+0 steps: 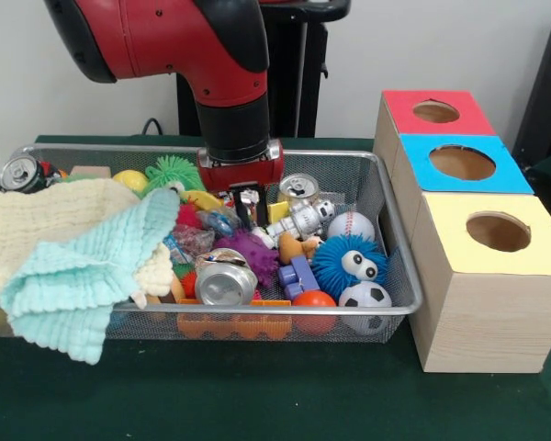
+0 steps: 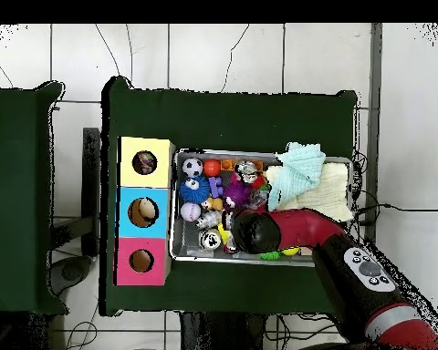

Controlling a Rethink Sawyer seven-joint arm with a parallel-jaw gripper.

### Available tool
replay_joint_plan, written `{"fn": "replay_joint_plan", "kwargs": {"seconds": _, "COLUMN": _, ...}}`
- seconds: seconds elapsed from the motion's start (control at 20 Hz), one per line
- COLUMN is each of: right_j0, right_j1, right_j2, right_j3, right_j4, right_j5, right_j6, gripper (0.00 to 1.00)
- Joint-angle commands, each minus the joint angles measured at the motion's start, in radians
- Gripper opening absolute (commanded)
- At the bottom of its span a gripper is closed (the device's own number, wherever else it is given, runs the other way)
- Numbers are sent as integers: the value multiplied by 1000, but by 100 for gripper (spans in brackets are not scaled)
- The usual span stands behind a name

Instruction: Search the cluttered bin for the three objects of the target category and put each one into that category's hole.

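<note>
Wire-mesh bin [image 1: 397,241], end effector [image 1: 247,208] lowered inside
Confetti wad [image 1: 195,242] lies just beside it, away from yellow-topped box [image 1: 459,250]; finger state unclear.

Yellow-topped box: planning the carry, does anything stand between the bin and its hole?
Only the bin's mesh end wall, to be lifted over. The hole is open on top, and the yellow-topped box stands right beside the bin.
</note>
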Motion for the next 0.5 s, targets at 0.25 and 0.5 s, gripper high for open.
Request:
{"fn": "replay_joint_plan", "kwargs": {"seconds": 0.25, "right_j0": -8, "right_j1": 83, "right_j2": 10, "right_j3": -61, "right_j4": -52, "right_j5": 132, "right_j6": -139, "gripper": 0}}
{"fn": "replay_joint_plan", "kwargs": {"seconds": 0.5, "right_j0": -8, "right_j1": 86, "right_j2": 10, "right_j3": -58, "right_j4": -55, "right_j5": 124, "right_j6": -136, "gripper": 0}}
